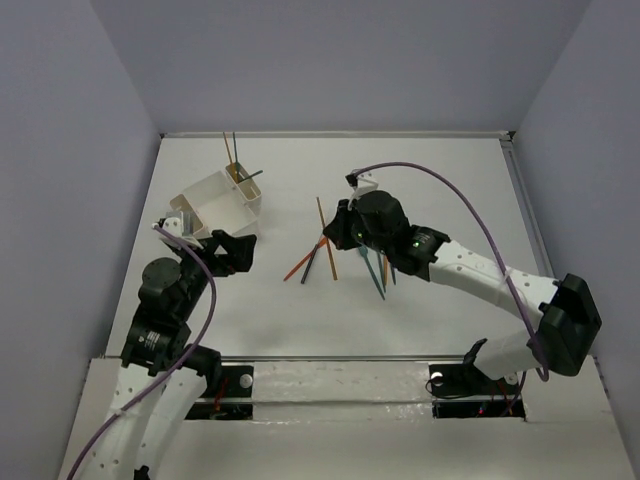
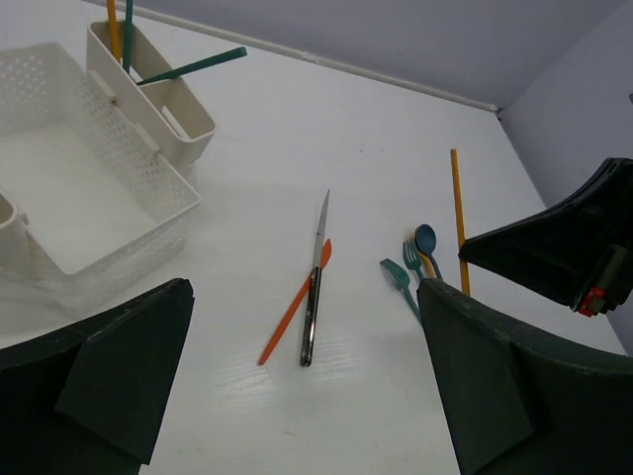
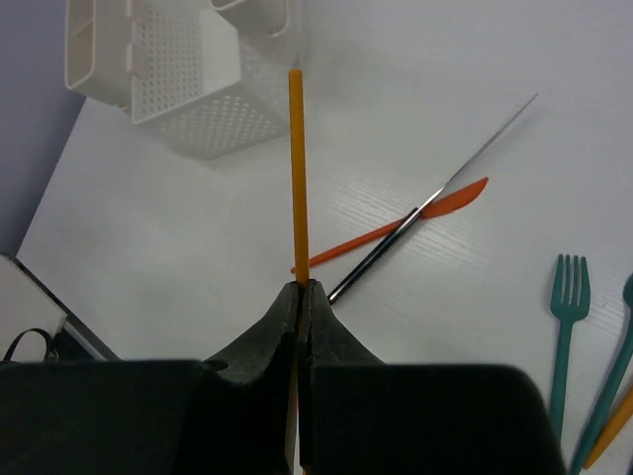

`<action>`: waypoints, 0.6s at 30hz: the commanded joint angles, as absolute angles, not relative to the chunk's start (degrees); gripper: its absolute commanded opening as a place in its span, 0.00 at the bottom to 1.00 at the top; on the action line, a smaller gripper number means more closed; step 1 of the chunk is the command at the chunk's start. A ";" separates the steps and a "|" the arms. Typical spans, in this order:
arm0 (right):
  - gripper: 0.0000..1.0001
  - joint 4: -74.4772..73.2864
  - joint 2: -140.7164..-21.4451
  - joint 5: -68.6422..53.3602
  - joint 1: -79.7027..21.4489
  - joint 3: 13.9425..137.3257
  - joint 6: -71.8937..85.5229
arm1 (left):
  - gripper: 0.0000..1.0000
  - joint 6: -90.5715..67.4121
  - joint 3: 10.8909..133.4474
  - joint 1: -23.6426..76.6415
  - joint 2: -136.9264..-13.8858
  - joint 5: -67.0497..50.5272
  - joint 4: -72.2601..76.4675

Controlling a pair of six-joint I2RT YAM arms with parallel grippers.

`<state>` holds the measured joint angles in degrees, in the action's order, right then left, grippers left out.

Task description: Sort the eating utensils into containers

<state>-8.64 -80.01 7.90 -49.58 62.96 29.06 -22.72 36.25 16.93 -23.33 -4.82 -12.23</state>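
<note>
My right gripper (image 3: 300,289) is shut on a long orange stick (image 3: 295,178) that points away from the jaws toward the white container (image 3: 208,124). In the top view it (image 1: 342,232) holds this stick (image 1: 323,222) at the table's middle. An orange knife (image 2: 289,317) and a dark-handled metal knife (image 2: 313,307) lie crossed. Teal forks (image 2: 399,279) and a teal spoon (image 2: 425,238) lie by the right gripper. My left gripper (image 2: 307,396) is open and empty, near the container (image 1: 205,195). An orange stick (image 2: 114,30) and teal sticks (image 2: 193,67) stand in its far end compartment.
The container's large middle compartment (image 2: 59,213) holds nothing. More teal and orange pieces (image 1: 380,275) lie under the right arm's wrist. The right arm's purple cable (image 1: 470,210) arcs over the right half of the table. Grey walls close in the table on three sides.
</note>
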 commanded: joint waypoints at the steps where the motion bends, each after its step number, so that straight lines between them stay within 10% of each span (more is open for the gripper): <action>1: 0.00 -0.62 -81.47 6.07 -50.01 67.40 26.11 | 0.99 -21.36 39.11 17.23 -22.59 -0.53 -10.19; 18: 0.00 23.28 -108.44 4.57 -50.01 99.91 17.76 | 0.99 -21.44 39.47 17.23 -15.64 10.02 -6.50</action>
<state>14.55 -104.77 4.27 -49.58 92.79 21.06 -21.65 39.62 16.93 -16.73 7.51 -10.50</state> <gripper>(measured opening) 0.022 0.988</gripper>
